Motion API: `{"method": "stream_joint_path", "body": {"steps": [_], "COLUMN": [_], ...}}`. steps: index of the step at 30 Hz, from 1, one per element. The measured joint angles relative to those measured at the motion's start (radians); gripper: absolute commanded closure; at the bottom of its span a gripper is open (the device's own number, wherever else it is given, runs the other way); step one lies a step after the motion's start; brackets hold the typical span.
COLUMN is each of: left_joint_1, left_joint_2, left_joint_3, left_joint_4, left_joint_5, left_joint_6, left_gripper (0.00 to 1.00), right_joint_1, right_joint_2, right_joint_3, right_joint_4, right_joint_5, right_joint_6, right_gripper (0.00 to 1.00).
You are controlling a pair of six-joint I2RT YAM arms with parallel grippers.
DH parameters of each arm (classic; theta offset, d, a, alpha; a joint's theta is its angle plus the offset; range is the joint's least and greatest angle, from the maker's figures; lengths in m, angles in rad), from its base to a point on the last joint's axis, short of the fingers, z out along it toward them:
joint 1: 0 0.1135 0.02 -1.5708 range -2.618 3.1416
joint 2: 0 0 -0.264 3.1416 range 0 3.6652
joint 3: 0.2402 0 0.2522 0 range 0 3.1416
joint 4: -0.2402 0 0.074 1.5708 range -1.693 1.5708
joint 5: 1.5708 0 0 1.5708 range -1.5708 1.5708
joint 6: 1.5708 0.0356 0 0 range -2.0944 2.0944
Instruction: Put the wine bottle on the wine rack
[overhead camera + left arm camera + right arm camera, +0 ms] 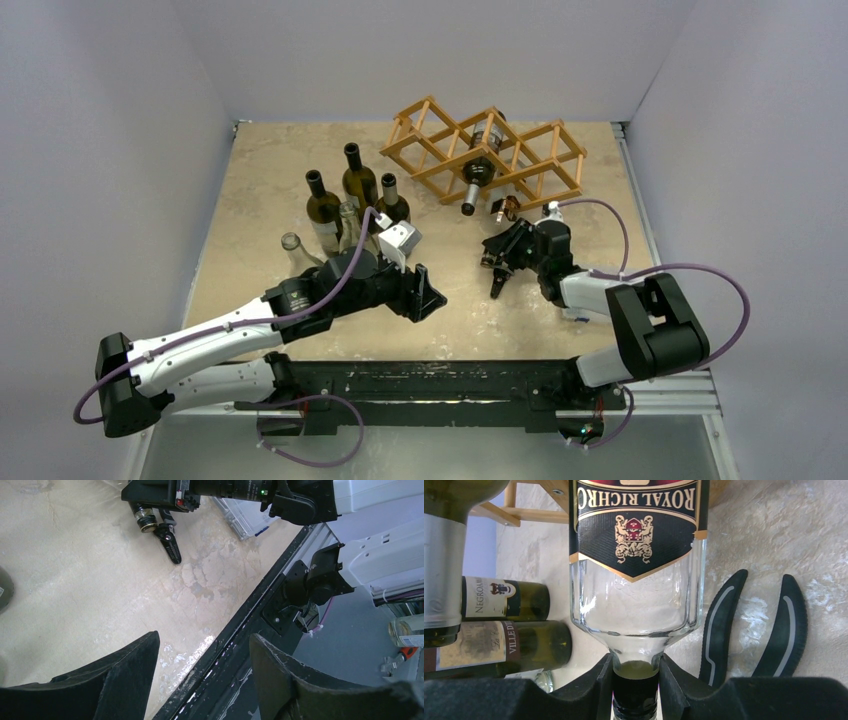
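Note:
The wine bottle (636, 600) is clear glass with a black and gold label and lies in the wine rack, neck toward the arm bases. My right gripper (635, 662) is shut on its dark-capped neck. From above, only a bit of its label (508, 208) shows past that gripper (497, 258). The wine rack (480, 150), a light-brown wooden lattice, stands just beyond at the back right, and a dark bottle (483, 150) lies in one cell. My left gripper (425, 295) hangs open over the table's near edge, with nothing between its fingers (135, 665).
Three dark bottles (358, 180) and two clear ones (292, 250) stand together left of centre. A black two-pronged piece (723, 625) lies on the table right beside the held neck. A clear plastic box (240, 515) sits near the right arm. The black base rail (430, 380) runs along the near edge.

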State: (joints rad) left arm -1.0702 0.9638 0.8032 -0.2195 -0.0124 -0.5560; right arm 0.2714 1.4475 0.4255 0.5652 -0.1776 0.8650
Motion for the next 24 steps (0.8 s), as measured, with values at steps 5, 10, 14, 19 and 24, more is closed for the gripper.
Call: {"method": "stream_joint_path", "body": {"steps": [5, 10, 14, 19, 24], "left_joint_1": [0.000, 0.000, 0.000, 0.000, 0.000], "left_joint_2": [0.000, 0.000, 0.001, 0.005, 0.013], "left_joint_3": [0.000, 0.000, 0.000, 0.000, 0.000], "left_joint_4": [0.000, 0.000, 0.000, 0.000, 0.000], "left_joint_5": [0.000, 0.000, 0.001, 0.001, 0.001], "left_joint_6": [0.000, 0.000, 0.000, 0.000, 0.000], "left_gripper": [0.34, 0.34, 0.34, 0.34, 0.34], "right_joint_1": [0.001, 0.002, 0.002, 0.003, 0.002], "right_joint_2": [0.013, 0.002, -0.032, -0.075, -0.072], "right_joint_3": [-0.017, -0.041, -0.043, -0.034, -0.023], "right_joint_4": [0.047, 0.085, 0.065, 0.021, 0.027], "right_joint_5": [0.002, 0.021, 0.047, 0.086, 0.115], "right_joint_6": [0.000, 0.003, 0.005, 0.000, 0.007], "right_gripper": [1.00, 1.00, 1.00, 1.00, 1.00]}}
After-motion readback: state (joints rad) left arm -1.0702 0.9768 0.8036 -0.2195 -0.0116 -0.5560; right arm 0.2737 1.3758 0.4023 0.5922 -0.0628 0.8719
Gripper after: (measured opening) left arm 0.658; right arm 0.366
